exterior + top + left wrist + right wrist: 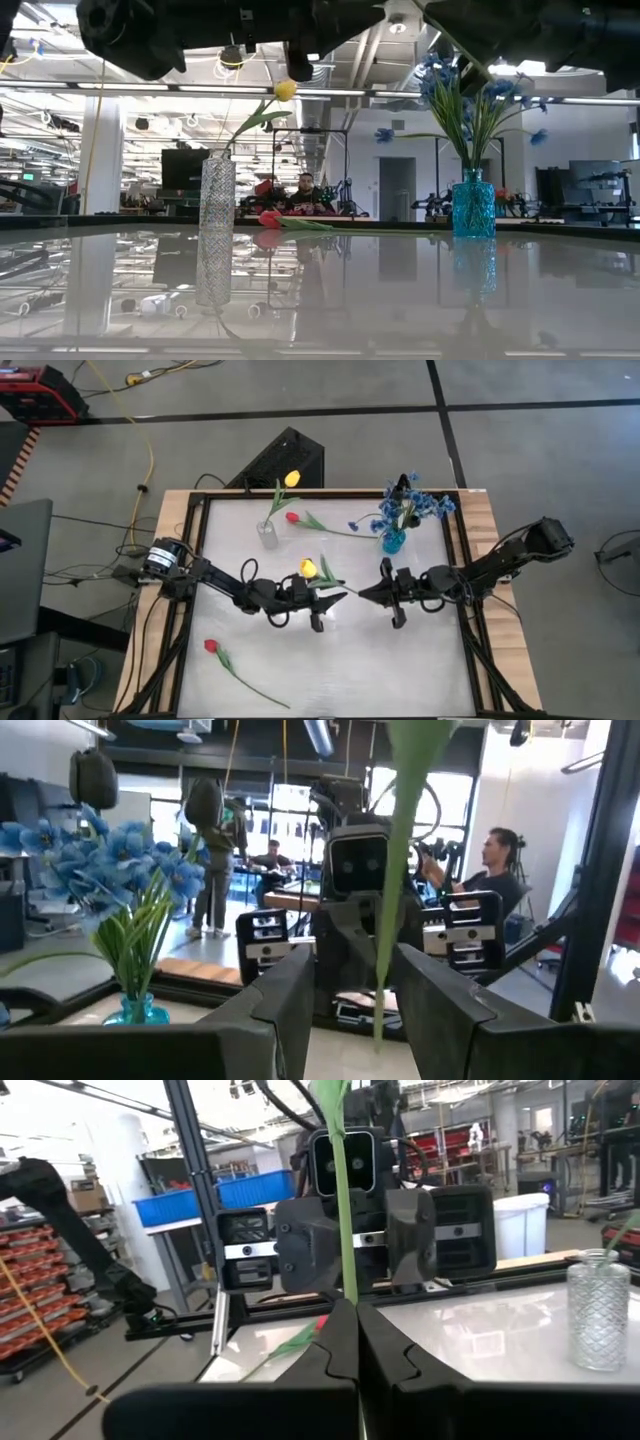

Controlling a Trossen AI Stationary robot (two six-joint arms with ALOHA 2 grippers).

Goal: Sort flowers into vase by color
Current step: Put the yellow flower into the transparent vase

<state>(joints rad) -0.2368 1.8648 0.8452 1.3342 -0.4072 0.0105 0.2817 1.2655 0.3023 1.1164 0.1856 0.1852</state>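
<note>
1. Nearest the front edge of the table [400,670], I see a red tulip [211,646] lying flat on the left side, its stem running toward the front, well apart from both arms
2. At mid-table the two arms face each other. I read the left gripper [322,603] as having its fingers [285,1010] spread apart, with a green stem [400,870] passing through the gap between them
3. The yellow tulip [308,568] sits just beside the left gripper, its bud on the far side of the gripper and its stem [340,592] running toward the right arm
4. The right gripper [365,594] has its fingers [335,1342] pressed together on that stem; in the right wrist view the stem [343,1210] rises straight up from the closed tips
5. Beyond the grippers, a second red tulip [292,517] lies flat on the table between the two vases, its stem [335,530] pointing toward the blue vase
6. On the far left stands a clear glass vase [267,536] holding one yellow tulip [292,479], which leans toward the far edge
7. On the far right stands a blue vase [393,542] holding blue sprigs [425,507] and two dark-headed flowers [404,484]
8. In the low view, a person [304,190] sits in the room behind the table
</note>
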